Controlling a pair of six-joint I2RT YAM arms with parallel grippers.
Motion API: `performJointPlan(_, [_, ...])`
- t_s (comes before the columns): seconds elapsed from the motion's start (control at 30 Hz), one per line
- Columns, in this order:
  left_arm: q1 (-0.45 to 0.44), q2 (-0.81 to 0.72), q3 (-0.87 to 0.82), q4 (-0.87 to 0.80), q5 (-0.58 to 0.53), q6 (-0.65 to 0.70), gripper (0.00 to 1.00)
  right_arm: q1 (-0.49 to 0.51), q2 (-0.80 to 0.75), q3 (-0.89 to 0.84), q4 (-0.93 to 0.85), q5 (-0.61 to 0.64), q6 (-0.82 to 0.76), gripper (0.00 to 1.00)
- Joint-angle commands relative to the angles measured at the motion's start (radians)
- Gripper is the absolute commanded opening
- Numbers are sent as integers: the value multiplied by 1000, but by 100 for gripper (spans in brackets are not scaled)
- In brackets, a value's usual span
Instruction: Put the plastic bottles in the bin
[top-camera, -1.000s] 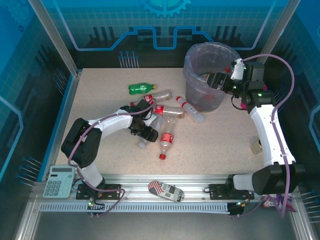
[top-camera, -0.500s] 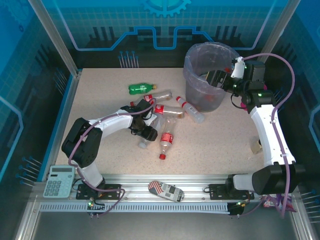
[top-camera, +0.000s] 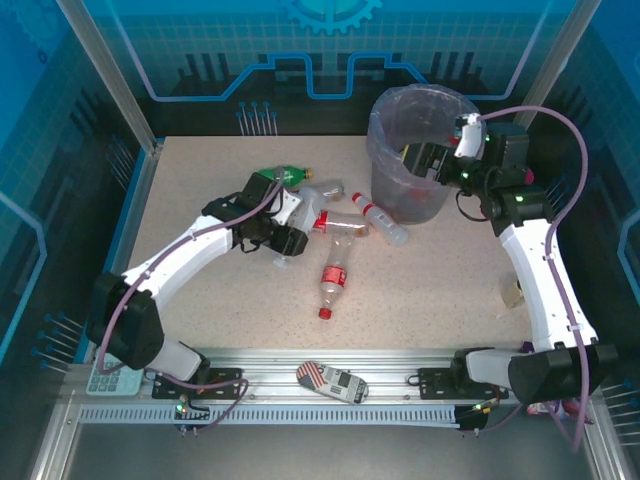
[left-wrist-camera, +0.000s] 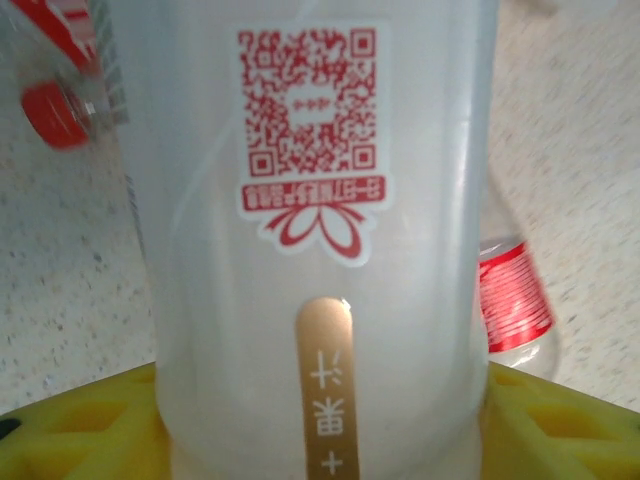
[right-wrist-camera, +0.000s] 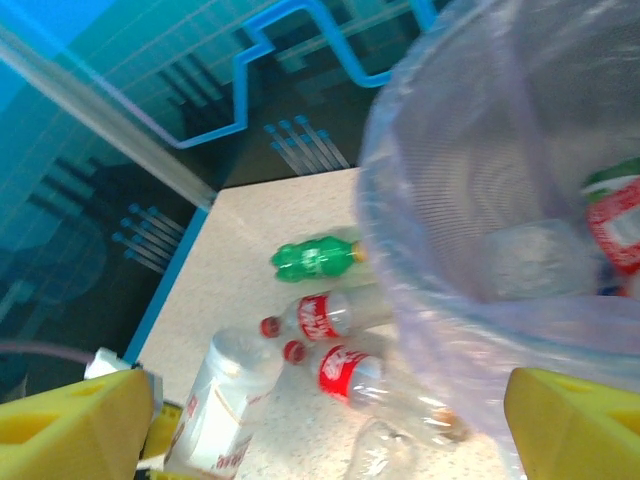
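Note:
My left gripper is shut on a frosted white plastic bottle with a red QR label, its yellow fingers pressed against both sides. More plastic bottles lie on the table: a green one, clear red-labelled ones and one nearer the front. The bin, grey with a lilac bag, stands at the back right with bottles inside. My right gripper hangs open at the bin's rim, nothing between its fingers.
A flag-patterned object lies on the front rail. A calculator sits at the front left, partly under the left arm. A small pale item rests beside the right arm. Frame posts stand at the back corners.
My left gripper has closed on the frosted bottle and lifted it up and back, away from the pile. The right gripper has shifted slightly left over the bin's rim.

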Motion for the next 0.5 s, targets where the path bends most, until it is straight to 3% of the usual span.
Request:
performJointPlan(0.0, [1,-30,23,99,106,-66,62,105,15,16,39,-16,17,92])
performJointPlan(0.17, [0,-45,15,232,191,-153,60,283,109,27,68,54,19,92])
performJointPlan(0.47, [1,-60,-75,408,322,-241,59,348,283,27,184,6,79,94])
